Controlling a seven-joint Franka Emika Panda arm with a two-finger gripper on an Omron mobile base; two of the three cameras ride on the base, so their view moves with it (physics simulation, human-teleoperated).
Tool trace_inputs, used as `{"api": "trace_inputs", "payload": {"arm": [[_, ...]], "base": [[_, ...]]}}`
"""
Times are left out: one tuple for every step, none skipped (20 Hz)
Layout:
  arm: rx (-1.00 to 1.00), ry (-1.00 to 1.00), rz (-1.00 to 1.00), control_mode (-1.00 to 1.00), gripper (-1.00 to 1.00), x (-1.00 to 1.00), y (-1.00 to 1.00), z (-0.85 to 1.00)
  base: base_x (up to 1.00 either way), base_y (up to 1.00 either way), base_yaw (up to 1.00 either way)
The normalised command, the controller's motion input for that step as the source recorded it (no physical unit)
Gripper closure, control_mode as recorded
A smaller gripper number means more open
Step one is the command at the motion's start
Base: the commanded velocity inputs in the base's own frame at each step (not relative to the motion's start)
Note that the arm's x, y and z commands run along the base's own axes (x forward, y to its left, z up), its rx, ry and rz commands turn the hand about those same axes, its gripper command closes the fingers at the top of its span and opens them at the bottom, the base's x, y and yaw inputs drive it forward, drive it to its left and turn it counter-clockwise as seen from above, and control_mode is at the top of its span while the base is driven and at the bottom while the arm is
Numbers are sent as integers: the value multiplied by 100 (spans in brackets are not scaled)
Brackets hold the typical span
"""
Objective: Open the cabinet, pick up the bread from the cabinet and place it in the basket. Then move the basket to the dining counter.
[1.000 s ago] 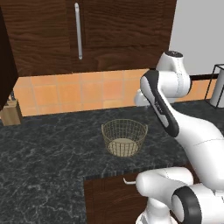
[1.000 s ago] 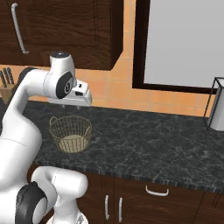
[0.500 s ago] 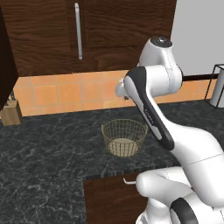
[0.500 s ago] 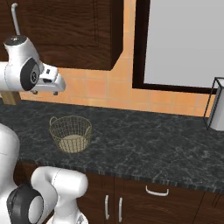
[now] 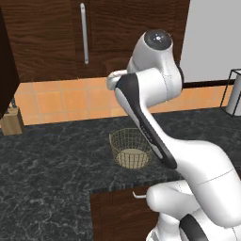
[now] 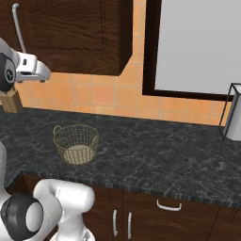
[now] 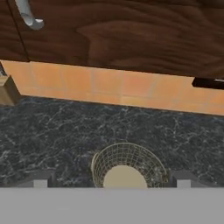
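Nearest the base, low drawers (image 6: 164, 214) with small curved handles run under the front edge of the black marbled surface (image 6: 155, 160). On that surface stands the basket (image 5: 131, 149), a round open-top bowl of thin tan-gold wire with a pale solid bottom, upright and holding nothing that can be seen; in the hand view the basket (image 7: 127, 168) sits low and centred, between the two finger tips. The fingers (image 7: 39, 180) stand wide apart, one tip at each lower corner of that view, gripping nothing. In the right base view the gripper (image 6: 41, 74) sits at the left edge, raised well above the surface and level with the lower edge of the wall cabinet. Farther back, a wooden knife block (image 5: 11, 121) rests on the surface against the orange tiled wall (image 6: 108, 96), at the left. At the far right a thin dark wire-frame object (image 6: 231, 113) stands on the surface. Above the tiles hangs the cabinet (image 5: 52, 37), dark brown wood grain, its door shut, with the long vertical silver handle (image 5: 84, 33) on its front. The bread cannot be seen with the door shut.
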Motion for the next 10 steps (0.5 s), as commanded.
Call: {"api": "trace_inputs", "payload": {"arm": [[0,-16,0,-100,-100,26,36,43],[0,-19,0,-100,-100,26,36,51],[0,-26,0,-100,-100,21,40,61],[0,-27,0,-100,-100,31,48,59],[0,-31,0,-100,-100,26,39,64],[0,-35,0,-100,-100,29,37,62],[0,-34,0,-100,-100,29,31,59],[0,-33,1,-100,-100,34,34,58],[0,-30,3,-100,-100,36,29,49],[1,-16,8,-100,-100,47,19,44]], "base": [[0,0,0],[0,0,0],[0,0,0],[0,0,0],[0,0,0],[0,0,0],[0,0,0],[0,0,0],[0,0,0],[0,0,0]]}}
